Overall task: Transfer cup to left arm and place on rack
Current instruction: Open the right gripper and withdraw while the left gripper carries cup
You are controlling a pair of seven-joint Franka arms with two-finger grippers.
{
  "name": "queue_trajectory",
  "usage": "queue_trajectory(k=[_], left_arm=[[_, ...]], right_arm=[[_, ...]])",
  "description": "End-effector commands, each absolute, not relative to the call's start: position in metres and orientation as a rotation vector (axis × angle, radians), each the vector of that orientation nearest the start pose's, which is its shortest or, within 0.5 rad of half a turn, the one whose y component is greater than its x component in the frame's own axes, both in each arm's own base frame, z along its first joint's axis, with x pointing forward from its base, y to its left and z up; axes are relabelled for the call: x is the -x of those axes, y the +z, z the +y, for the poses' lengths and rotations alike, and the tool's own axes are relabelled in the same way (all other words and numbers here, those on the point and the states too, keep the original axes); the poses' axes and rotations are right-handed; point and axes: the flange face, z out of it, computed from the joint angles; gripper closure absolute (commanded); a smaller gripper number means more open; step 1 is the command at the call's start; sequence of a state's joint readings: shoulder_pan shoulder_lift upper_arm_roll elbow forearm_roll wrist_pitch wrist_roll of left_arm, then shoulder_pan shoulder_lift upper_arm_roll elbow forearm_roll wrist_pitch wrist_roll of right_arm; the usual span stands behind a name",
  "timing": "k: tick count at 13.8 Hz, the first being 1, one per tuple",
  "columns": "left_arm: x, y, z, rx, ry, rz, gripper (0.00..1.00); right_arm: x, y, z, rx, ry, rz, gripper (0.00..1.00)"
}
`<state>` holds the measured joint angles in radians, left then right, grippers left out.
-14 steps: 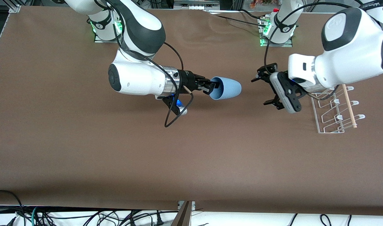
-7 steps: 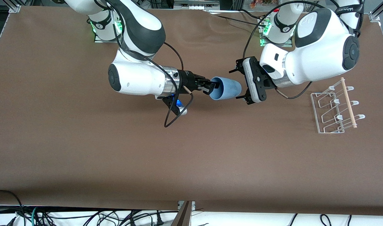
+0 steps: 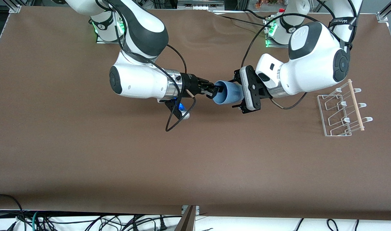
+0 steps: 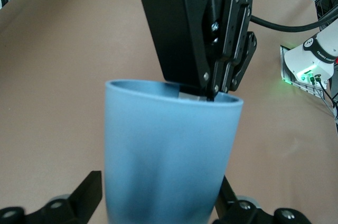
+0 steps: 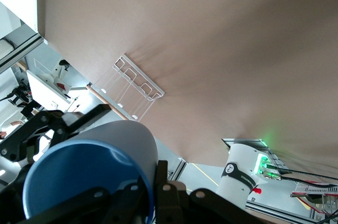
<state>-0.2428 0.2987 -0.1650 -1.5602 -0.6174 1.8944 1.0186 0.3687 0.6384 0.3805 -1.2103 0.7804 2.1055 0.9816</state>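
Note:
The light-blue cup [image 3: 226, 93] hangs on its side above the middle of the table. My right gripper [image 3: 214, 90] is shut on the cup's rim, one finger inside and one outside; the right wrist view shows this grip [image 5: 156, 192] on the cup [image 5: 84, 166]. My left gripper [image 3: 236, 92] is open, with its fingers on either side of the cup's closed end. In the left wrist view the cup [image 4: 169, 150] fills the gap of the left gripper [image 4: 158, 203]. The white wire rack [image 3: 343, 110] stands at the left arm's end of the table.
A black cable loop [image 3: 179, 118] hangs under the right wrist. The rack also shows in the right wrist view [image 5: 134, 89]. The arm bases with green lights [image 3: 100, 27] stand along the table's back edge.
The left arm has swung from over the rack to the cup, and its open fingers now straddle the cup's closed end. The right arm has held still with the cup.

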Motion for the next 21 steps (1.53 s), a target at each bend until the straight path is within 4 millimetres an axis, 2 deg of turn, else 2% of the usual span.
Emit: queue_trajectory(k=[1, 2, 3, 4, 5, 8, 9, 10, 11, 12, 13, 14, 16, 17, 18, 19, 20, 21], left_arm=[[-0.595, 0.496, -0.290, -2.046, 0.333, -1.461, 0.95], [-0.595, 0.496, -0.290, -2.046, 0.333, -1.461, 0.95], [-0.595, 0.496, -0.289, -2.046, 0.331, -1.460, 0.95], [-0.595, 0.497, -0.289, -2.045, 0.332, -1.461, 0.95], [-0.595, 0.497, -0.288, -2.046, 0.334, -1.460, 0.95], [-0.593, 0.500, -0.282, -2.038, 0.296, -1.459, 0.94], [-0.593, 0.503, -0.279, -2.035, 0.290, -1.460, 0.94], [-0.592, 0.504, -0.276, -2.033, 0.271, -1.456, 0.94], [-0.590, 0.503, -0.272, -2.032, 0.237, -1.460, 0.94], [-0.589, 0.501, -0.265, -2.029, 0.196, -1.458, 0.94], [-0.589, 0.497, -0.254, -2.032, 0.143, -1.460, 0.94], [-0.587, 0.492, -0.243, -2.059, 0.076, -1.492, 0.94], [-0.583, 0.495, -0.218, -2.142, -0.049, -1.575, 0.94], [-0.578, 0.490, -0.208, -2.199, -0.171, -1.619, 0.94], [-0.573, 0.487, -0.198, -2.248, -0.285, -1.654, 0.93], [-0.571, 0.487, -0.188, -2.287, -0.382, -1.704, 0.93], [-0.567, 0.489, -0.174, -2.329, -0.505, -1.748, 0.93], [-0.564, 0.493, -0.161, -2.376, -0.642, -1.784, 0.93]], right_arm=[[-0.587, 0.484, 0.482, 2.098, 0.664, 0.722, 1.00], [-0.590, 0.484, 0.478, 2.098, 0.656, 0.719, 0.96], [-0.592, 0.484, 0.475, 2.097, 0.650, 0.717, 0.72], [-0.593, 0.483, 0.474, 2.098, 0.649, 0.719, 0.62], [-0.594, 0.484, 0.473, 2.097, 0.648, 0.722, 0.60], [-0.605, 0.489, 0.455, 2.088, 0.637, 0.741, 0.38], [-0.611, 0.491, 0.444, 2.083, 0.631, 0.754, 0.37], [-0.620, 0.501, 0.425, 2.078, 0.619, 0.766, 0.29], [-0.628, 0.501, 0.408, 2.083, 0.629, 0.781, 0.16], [-0.636, 0.510, 0.383, 2.095, 0.627, 0.784, 0.02], [-0.644, 0.518, 0.354, 2.118, 0.626, 0.790, 0.01], [-0.651, 0.517, 0.329, 2.169, 0.608, 0.803, 0.01], [-0.657, 0.530, 0.281, 2.270, 0.552, 0.820, 0.01], [-0.662, 0.528, 0.255, 2.305, 0.540, 0.829, 0.01], [-0.663, 0.539, 0.228, 2.337, 0.509, 0.836, 0.01], [-0.666, 0.543, 0.196, 2.376, 0.489, 0.856, 0.01], [-0.662, 0.555, 0.170, 2.423, 0.457, 0.855, 0.01], [-0.665, 0.560, 0.126, 2.451, 0.413, 0.871, 0.01]])
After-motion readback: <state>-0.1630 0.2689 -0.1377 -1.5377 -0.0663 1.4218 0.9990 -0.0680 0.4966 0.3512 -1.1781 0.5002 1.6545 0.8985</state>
